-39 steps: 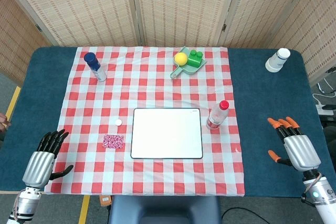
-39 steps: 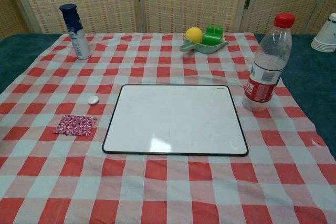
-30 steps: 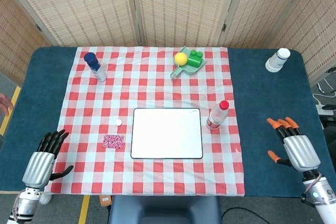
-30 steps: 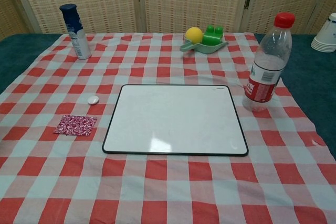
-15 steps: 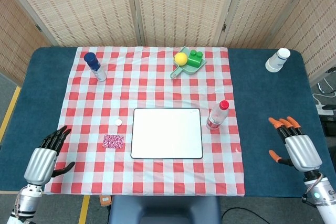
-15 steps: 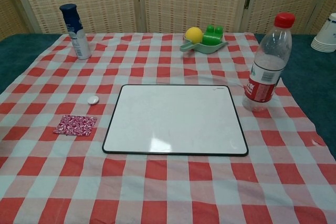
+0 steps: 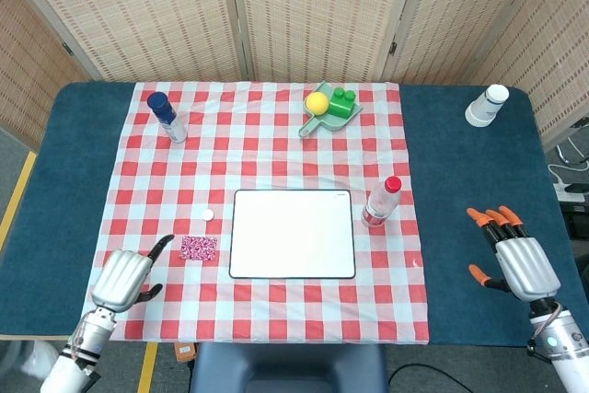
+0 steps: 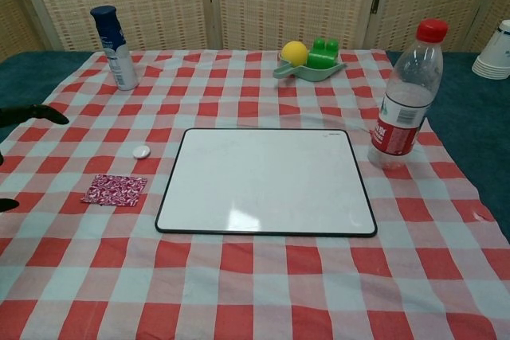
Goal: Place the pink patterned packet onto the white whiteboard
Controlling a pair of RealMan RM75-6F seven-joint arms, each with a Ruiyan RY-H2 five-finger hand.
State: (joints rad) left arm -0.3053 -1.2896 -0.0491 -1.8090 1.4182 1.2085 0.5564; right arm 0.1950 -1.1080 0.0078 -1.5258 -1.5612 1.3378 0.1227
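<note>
While the left hand (image 7: 124,277) hovers spread, the pink patterned packet (image 7: 199,248) lies flat.

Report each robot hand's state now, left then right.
Left robot hand: holds nothing, near the pink packet; partly open.
Right robot hand: open, empty.

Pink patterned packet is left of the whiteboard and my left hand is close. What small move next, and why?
Probably ease the left hand mainly right until its fingers are over the pink patterned packet. The packet lies flat on the checked cloth, untouched, beside the white whiteboard, and the hand holds nothing, one fingertip just short of the packet's left edge.
</note>
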